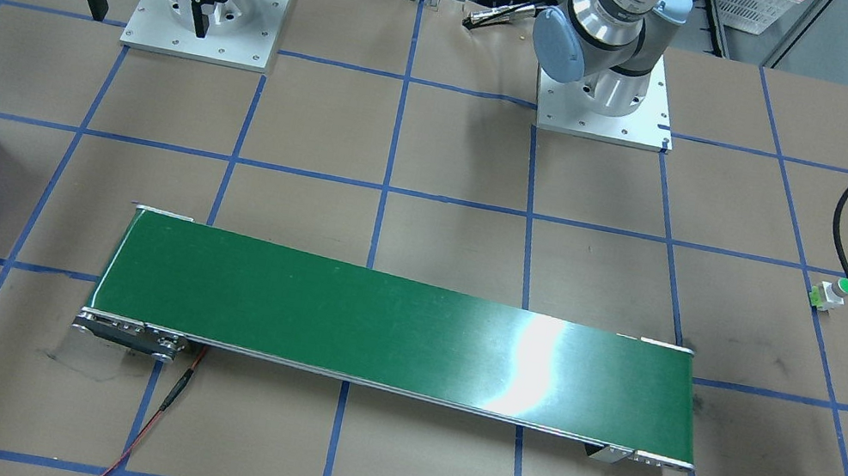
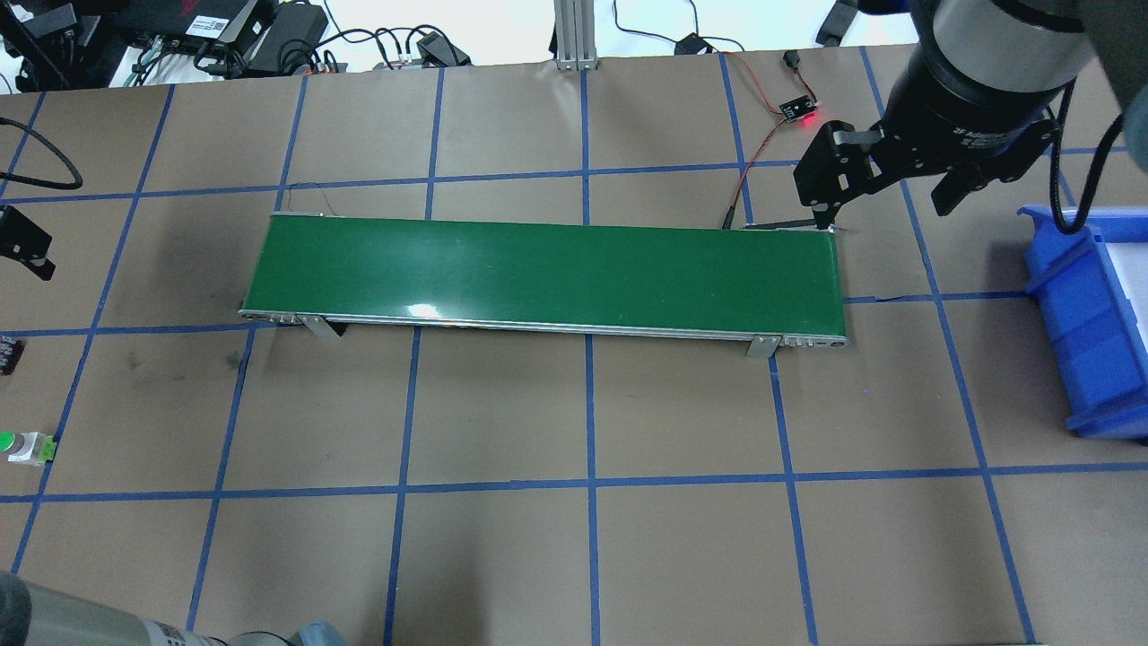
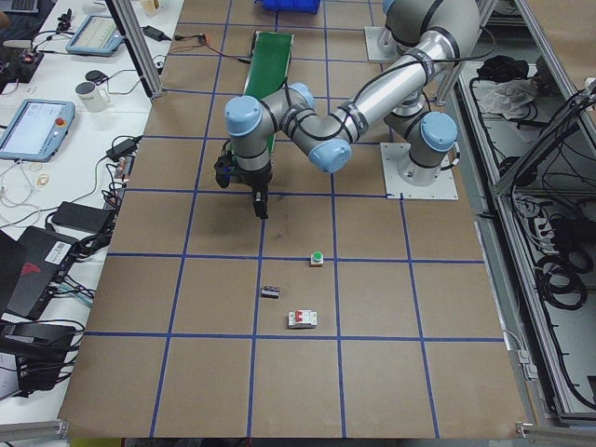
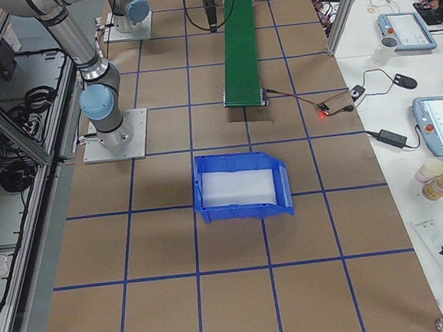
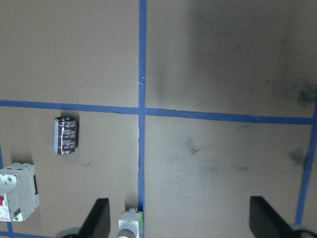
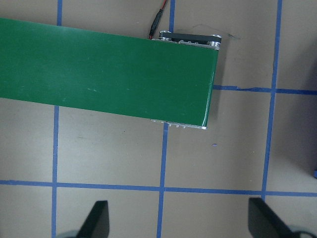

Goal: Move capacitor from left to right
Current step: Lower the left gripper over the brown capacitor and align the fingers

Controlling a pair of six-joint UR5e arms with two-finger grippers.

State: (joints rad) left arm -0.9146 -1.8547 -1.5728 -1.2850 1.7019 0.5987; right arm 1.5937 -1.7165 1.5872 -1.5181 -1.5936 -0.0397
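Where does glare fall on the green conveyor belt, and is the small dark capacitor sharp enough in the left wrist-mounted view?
Exterior front-facing: a broad white glare streak crosses the green conveyor belt. Overhead exterior: only a small bright spot at its robot-side edge. Right wrist-mounted: no glare. Left wrist-mounted: the small dark capacitor is fairly sharp, its pale markings visible.

A green conveyor belt (image 6: 109,74) crosses the upper part of the view and ends at a metal roller bracket (image 6: 190,40). A red and black wire (image 6: 156,22) meets that end. Below, the right gripper (image 6: 181,225) shows two dark fingertips (image 6: 96,218) set wide apart over the brown surface (image 6: 109,153), which is gridded with blue tape (image 6: 163,189).
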